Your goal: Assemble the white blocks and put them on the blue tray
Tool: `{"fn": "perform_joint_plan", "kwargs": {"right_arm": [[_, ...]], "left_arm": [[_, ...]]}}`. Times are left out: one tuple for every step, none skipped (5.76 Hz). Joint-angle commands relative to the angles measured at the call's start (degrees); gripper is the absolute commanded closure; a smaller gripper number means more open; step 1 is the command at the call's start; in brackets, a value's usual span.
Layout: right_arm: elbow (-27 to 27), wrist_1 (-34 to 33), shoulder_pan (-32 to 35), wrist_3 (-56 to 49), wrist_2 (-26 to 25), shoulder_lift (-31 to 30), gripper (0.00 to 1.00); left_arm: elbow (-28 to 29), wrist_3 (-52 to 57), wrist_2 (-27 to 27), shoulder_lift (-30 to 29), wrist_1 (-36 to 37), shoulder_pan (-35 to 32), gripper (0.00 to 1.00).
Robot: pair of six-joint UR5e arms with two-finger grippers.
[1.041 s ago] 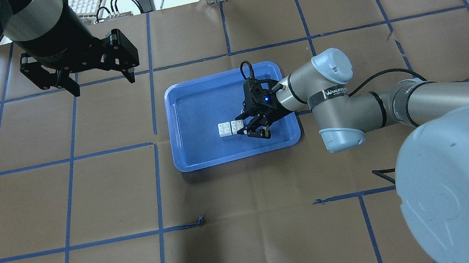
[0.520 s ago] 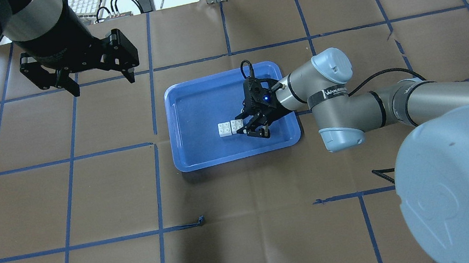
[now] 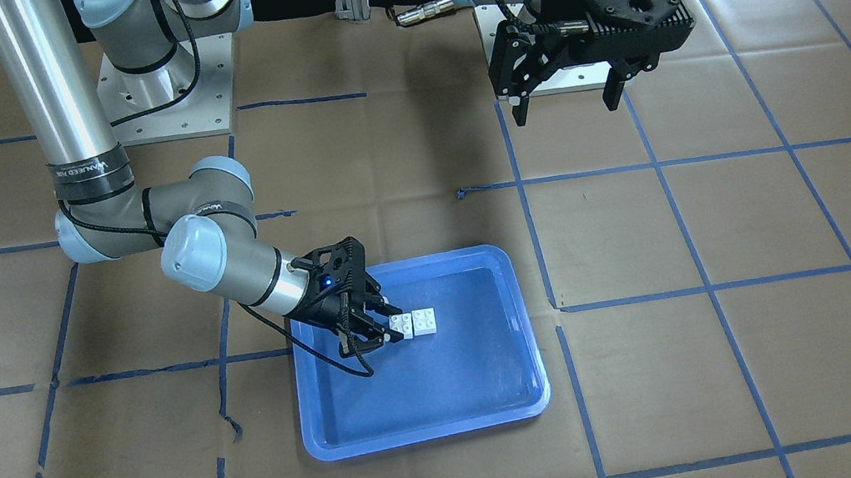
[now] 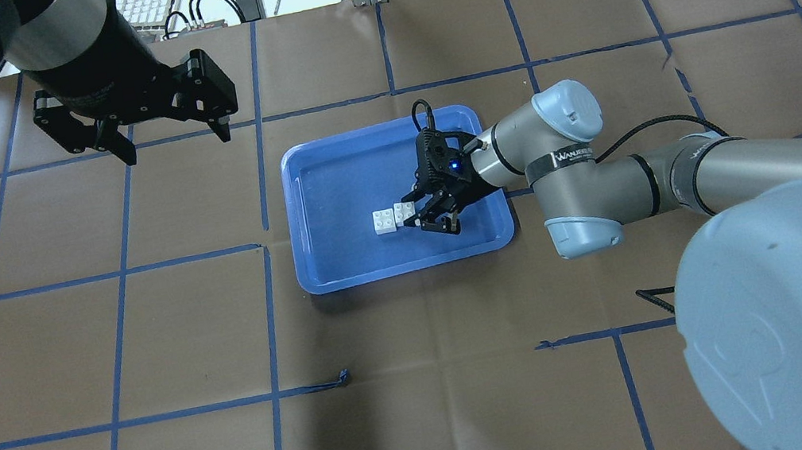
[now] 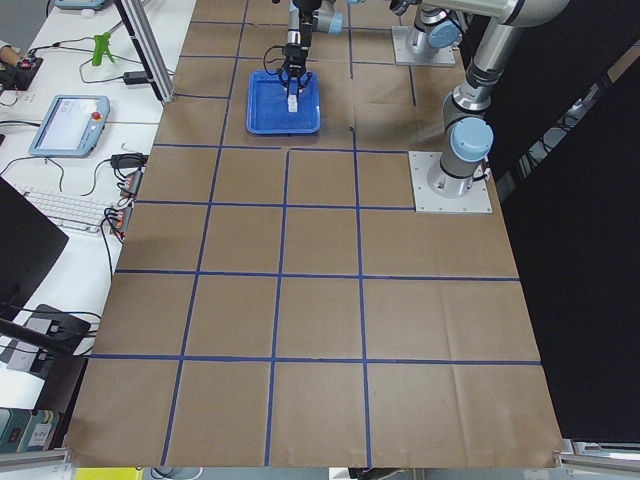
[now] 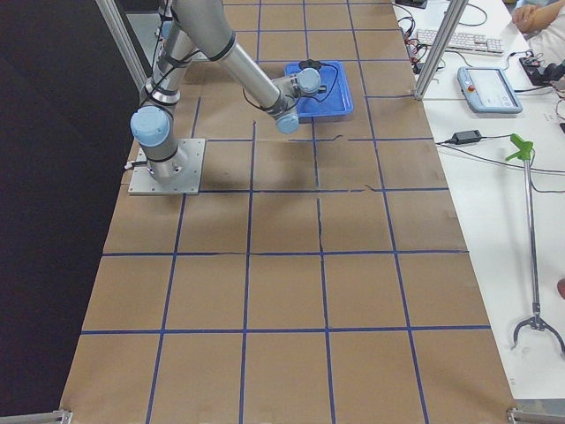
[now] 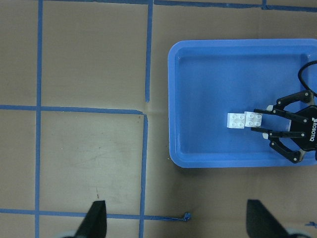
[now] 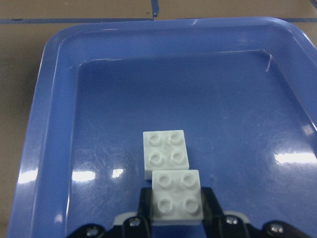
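brown table (image 4: 433, 429) gridded with blue tape lines (image 4: 56, 284); white bench (image 6: 494, 230) holds a keyboard (image 6: 465, 41).

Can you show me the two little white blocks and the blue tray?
nearer white block (image 8: 177, 197), right wrist view, middle of its studded top.
farther white block (image 8: 166, 151), right wrist view, middle of its studded top.
blue tray (image 4: 295, 217), overhead view, its left rim.
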Motion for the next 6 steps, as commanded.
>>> {"fn": "perform_joint_plan", "kwargs": {"right_arm": [[0.0, 0.0, 0.0, 0.1, 0.0, 0.3, 0.76], [0.0, 0.1, 0.0, 0.2, 0.0, 0.4, 0.69], [0.1, 0.0, 0.0, 1.0, 0.0, 0.4, 0.67], [0.2, 0.0, 0.0, 1.3, 0.0, 0.4, 0.67], [0.1, 0.0, 0.0, 1.3, 0.0, 0.3, 0.67], [0.2, 0.1, 0.0, 1.3, 0.0, 0.4, 0.65]], "left_arm": [[0.0, 0.0, 0.0, -0.1, 0.0, 0.0, 0.01], [0.0, 0.0, 0.0, -0.1, 0.0, 0.0, 0.01], [0.0, 0.0, 0.0, 0.0, 0.0, 0.0, 0.01], [0.0, 0.0, -0.1, -0.1, 0.0, 0.0, 0.01], [0.0, 0.0, -0.1, 0.0, 0.0, 0.0, 0.01], [0.0, -0.1, -0.1, 0.0, 0.0, 0.0, 0.01]]}}
